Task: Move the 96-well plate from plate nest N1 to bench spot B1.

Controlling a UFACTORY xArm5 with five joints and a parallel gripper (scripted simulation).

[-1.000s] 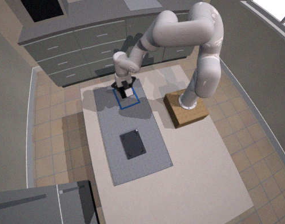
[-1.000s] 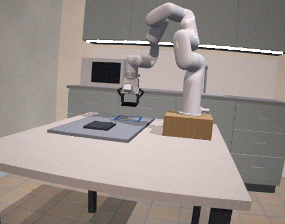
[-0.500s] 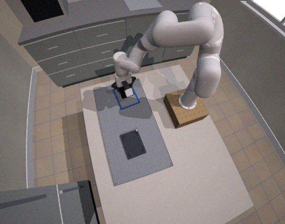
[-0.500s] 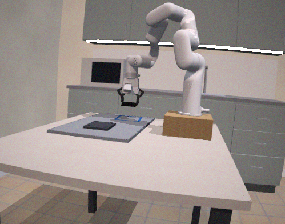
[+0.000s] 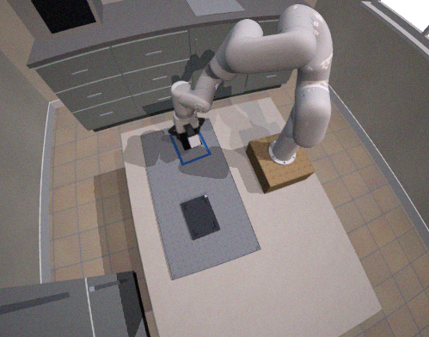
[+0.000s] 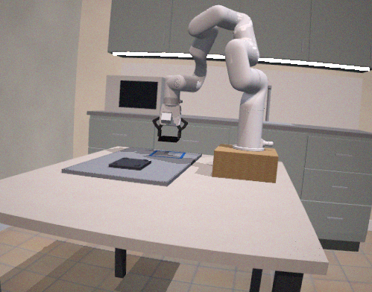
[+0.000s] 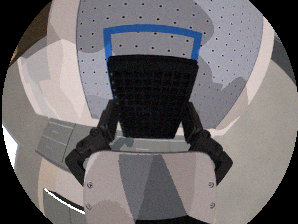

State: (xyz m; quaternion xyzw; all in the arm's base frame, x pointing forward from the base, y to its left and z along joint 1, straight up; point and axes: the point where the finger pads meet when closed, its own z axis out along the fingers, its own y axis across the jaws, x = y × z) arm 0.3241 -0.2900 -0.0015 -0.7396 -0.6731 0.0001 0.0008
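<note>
My gripper [image 6: 169, 135] is shut on the dark 96-well plate [image 6: 168, 138] and holds it level, well above the deck. In the wrist view the plate [image 7: 152, 96] sits between the two black fingers, with the blue taped outline B1 [image 7: 152, 39] on the mat below and just beyond it. From above, the gripper [image 5: 188, 138] and plate [image 5: 186, 143] hang over the far part of the blue outline [image 5: 190, 150]. The dark plate nest N1 [image 5: 199, 217] lies empty nearer the middle of the grey mat; it also shows in the side view [image 6: 130, 163].
The grey perforated mat [image 5: 196, 202] covers the left part of the white table. The arm stands on a wooden block [image 5: 279, 163] to the right of the mat. Cabinets and a microwave [image 6: 134, 93] stand behind the table.
</note>
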